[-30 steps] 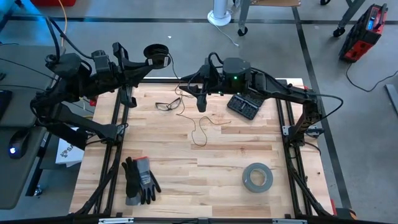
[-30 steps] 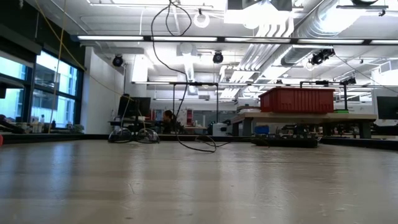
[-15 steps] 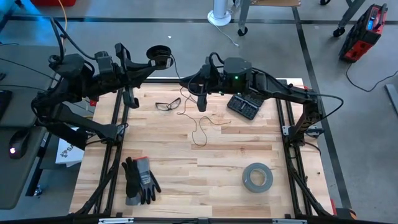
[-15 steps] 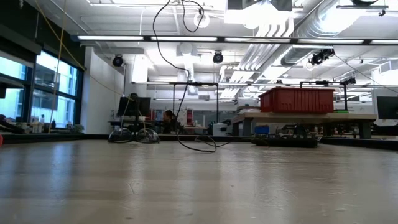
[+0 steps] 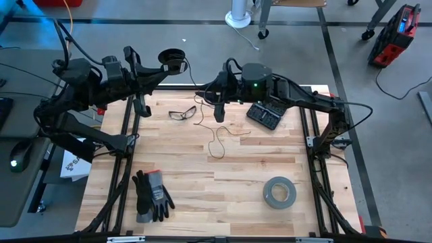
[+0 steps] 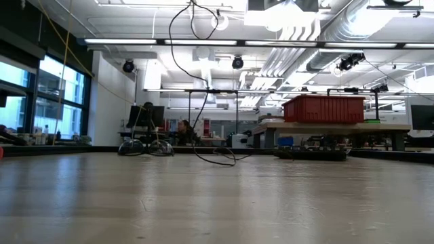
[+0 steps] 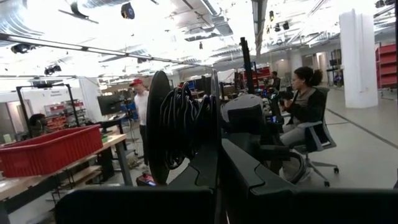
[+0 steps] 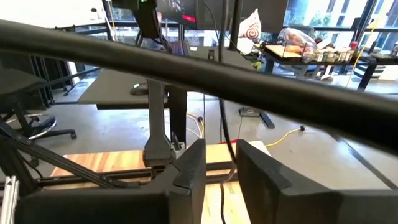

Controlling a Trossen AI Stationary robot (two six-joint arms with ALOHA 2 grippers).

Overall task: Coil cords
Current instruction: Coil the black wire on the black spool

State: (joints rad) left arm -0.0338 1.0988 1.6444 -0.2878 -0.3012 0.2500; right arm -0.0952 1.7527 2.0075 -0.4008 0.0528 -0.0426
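The small black spool [image 5: 171, 59], with dark cord wound on it, is held up beyond the table's far edge by my left gripper [image 5: 162, 66], which is shut on it. The spool fills the middle of the left wrist view [image 7: 180, 124]. From it the thin dark cord [image 5: 192, 84] runs past my right gripper [image 5: 202, 91] and drops to a loose loop lying on the table [image 5: 216, 143]. The low view shows the cord hanging [image 6: 175, 61]. My right gripper [image 8: 221, 155] is open, with the cord [image 8: 222, 121] passing between its fingers. My left gripper pinches the rim of one spool flange [image 7: 215, 134] between its two fingers [image 7: 245, 174], which lie about level. The spool stands on edge beyond the fingertips, its flanges upright, lifted clear of the table. My right gripper: I cannot tell whether its fingers touch the cord between them.
Safety glasses [image 5: 182, 113] and a black keypad-like device [image 5: 264, 116] lie near the table's far edge. A grey tape roll [image 5: 279, 192] sits near right, and dark gloves [image 5: 152, 196] near left. People are in the room behind the table.
The hanging stretch of cord has swayed in the low view, and its loop near the top has changed shape slightly. Both arms have stayed in place.
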